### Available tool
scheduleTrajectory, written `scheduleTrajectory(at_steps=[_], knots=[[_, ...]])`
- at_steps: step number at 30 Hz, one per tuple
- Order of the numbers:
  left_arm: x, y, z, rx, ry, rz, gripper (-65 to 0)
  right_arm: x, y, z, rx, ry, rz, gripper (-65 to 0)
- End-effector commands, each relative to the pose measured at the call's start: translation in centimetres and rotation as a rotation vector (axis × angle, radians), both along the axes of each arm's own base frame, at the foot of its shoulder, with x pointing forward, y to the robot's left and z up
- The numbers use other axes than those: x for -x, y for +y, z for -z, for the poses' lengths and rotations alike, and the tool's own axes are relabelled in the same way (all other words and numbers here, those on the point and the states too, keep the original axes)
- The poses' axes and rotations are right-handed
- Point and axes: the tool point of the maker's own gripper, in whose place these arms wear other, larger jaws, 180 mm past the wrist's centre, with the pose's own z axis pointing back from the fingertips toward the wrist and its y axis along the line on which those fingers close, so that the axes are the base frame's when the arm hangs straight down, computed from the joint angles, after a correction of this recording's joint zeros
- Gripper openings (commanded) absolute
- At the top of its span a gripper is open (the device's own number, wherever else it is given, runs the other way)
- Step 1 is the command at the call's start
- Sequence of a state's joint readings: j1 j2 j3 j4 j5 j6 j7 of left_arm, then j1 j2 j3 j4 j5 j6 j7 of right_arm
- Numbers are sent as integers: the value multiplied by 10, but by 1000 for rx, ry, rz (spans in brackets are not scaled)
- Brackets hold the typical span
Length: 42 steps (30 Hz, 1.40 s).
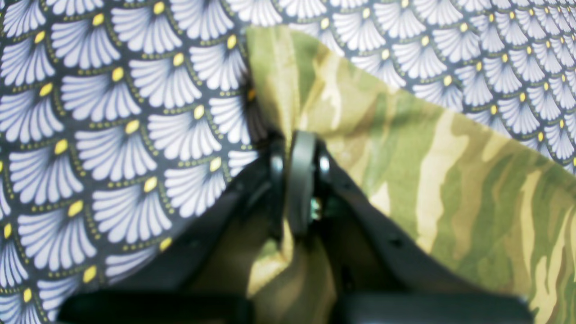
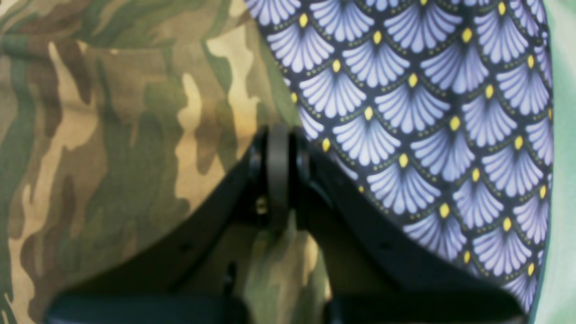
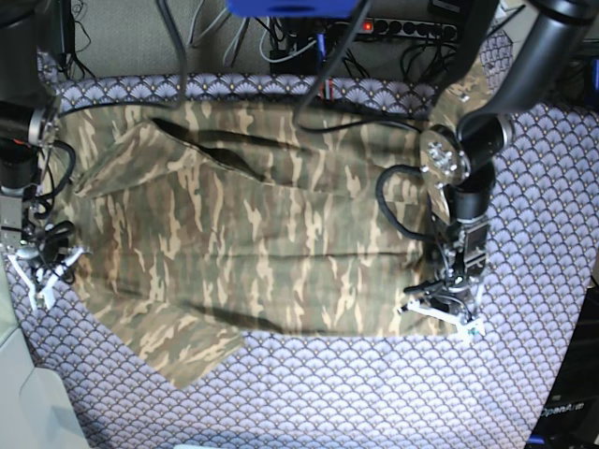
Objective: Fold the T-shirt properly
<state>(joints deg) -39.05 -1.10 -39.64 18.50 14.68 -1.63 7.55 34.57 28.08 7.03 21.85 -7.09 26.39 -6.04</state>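
A worktop [image 3: 309, 402] under a fan-scale cloth [image 3: 524, 365] — cables [image 3: 299, 42] and a power strip [image 3: 412, 26] behind.

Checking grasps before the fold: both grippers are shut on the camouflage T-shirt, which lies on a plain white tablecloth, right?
Not quite. Base view shows the tablecloth is purple-grey with a fan-scale pattern, not plain white. Left gripper and right gripper do pinch the T-shirt.
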Motion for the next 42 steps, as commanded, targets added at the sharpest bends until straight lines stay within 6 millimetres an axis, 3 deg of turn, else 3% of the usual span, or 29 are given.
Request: scheduleTrajectory(at_steps=[1, 4, 7, 10, 13, 16, 19, 22, 25, 27, 31, 34, 37, 42], knots=[[27, -13, 31, 45, 162, 18, -650, -6, -19, -17, 34, -23, 20, -650], [27, -13, 31, 45, 162, 18, -650, -7, -21, -20, 29, -38, 28, -650], [27, -14, 31, 46, 162, 19, -650, -15, -29, -40, 27, -106, 55, -650], [23, -28, 29, 59, 150, 33, -650, -9, -39, -53, 72, -129, 57, -650], [21, -27, 16, 27, 89, 12, -650, -5, -38, -74, 151, -153, 23, -650], [18, -29, -8, -20, 1, 6, -650, 2, -21, -81, 198, -152, -18, -650], [19, -40, -11, -30, 8, 74, -650, 7, -18, -73, 199, -115, -19, -623], [21, -39, -9, -23, 28, 80, -650, 4, -17, -64, 180, -88, -9, -501], [22, -24, -10, -45, 30, 67, -650, 3, -21, -58, 214, -51, -13, -371], [23, -21, -10, -49, 31, 66, -650, 1, -17, -53, 221, -32, -18, -323], [24, -20, -9, -49, 34, 66, -650, -8, -24, -54, 156, -28, 16, -310], [25, -21, -7, -47, 39, 67, -650, -20, -15, -58, 2, -34, -9, -311], [26, -22, -6, -46, 42, 68, -650, -24, -29, -65, -128, -60, 61, -310], [29, -22, -2, -46, 49, 68, -650, -27, -28, -65, -171, -63, 80, -310]])
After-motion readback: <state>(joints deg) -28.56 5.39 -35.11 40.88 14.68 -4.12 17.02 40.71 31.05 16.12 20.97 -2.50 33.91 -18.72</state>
